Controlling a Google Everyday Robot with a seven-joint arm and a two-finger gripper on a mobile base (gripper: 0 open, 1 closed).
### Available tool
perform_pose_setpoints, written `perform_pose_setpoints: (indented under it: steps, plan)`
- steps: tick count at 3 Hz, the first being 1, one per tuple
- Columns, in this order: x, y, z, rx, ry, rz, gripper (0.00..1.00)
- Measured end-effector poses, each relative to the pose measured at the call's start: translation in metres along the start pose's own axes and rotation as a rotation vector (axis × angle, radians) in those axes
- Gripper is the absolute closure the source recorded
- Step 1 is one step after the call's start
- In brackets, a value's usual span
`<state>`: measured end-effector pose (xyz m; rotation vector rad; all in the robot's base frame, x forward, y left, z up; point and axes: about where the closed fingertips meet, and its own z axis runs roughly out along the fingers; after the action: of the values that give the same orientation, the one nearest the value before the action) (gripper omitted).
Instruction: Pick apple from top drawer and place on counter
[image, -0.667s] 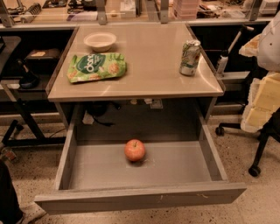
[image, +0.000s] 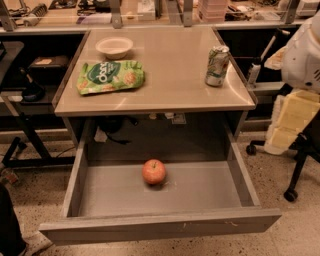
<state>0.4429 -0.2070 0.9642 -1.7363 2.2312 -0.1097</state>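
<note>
The apple (image: 154, 172) sits upright in the middle of the pulled-out top drawer (image: 110, 192), in the lower centre of the frame. Its stem points up, and it is round, so it has no long axis to speak of. On the counter (image: 170, 65) above are a bowl (image: 114, 47), a green chip bag (image: 110, 76) and a soda can (image: 217, 66). White arm casing (image: 302, 50) shows at the right edge (the gripper's pale fingers are in sight below it, and the gripper is open). Only the arm has shifted since a moment ago.
</note>
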Motion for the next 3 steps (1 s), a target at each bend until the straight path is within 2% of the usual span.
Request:
perform_pose_setpoints:
  steps: [1,2,3]
  plan:
    - [-0.024,0.014,0.037,-0.058,-0.020,0.002,0.00]
    - [-0.043,0.028,0.079,-0.134,-0.079,0.016,0.00]
    - [-0.043,0.028,0.079,-0.134,-0.079,0.016,0.00]
